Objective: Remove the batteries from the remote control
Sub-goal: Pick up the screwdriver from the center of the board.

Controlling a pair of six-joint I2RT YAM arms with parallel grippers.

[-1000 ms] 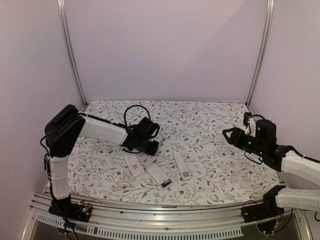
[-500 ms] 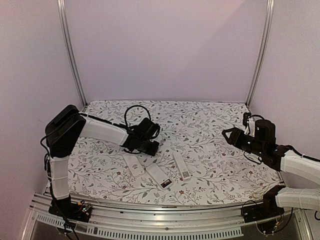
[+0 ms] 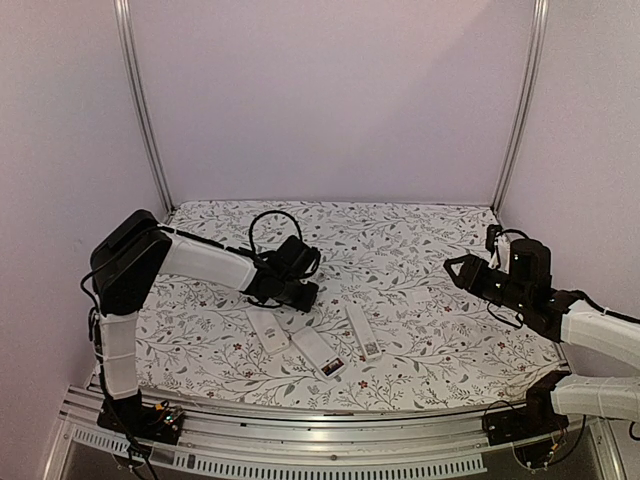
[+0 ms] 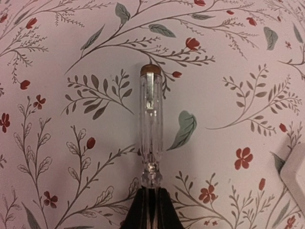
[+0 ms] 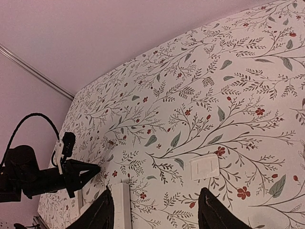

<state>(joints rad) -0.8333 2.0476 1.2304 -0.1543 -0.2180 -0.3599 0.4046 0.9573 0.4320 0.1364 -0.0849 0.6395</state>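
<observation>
Slippage is the worry: the open remote [image 3: 320, 352], nearest of all, lies unheld on the desk [image 3: 430, 235], its batteries [image 3: 333, 367] seemingly inside the near end (too small to count), so prying could skid it. A second remote [image 3: 267, 328] and a third remote [image 3: 363, 330] flank it: three in all. Just beyond it the left hand [image 4: 148, 202] is clamped on the one clear tool [image 4: 148, 124] by its end, which may twist. Far right of it, the right hand [image 5: 157, 212] gapes, empty.

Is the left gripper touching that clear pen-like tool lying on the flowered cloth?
Touching. The left wrist view shows the left gripper pinched on the near end of the clear pen-like tool, with no gap on either side.
</observation>
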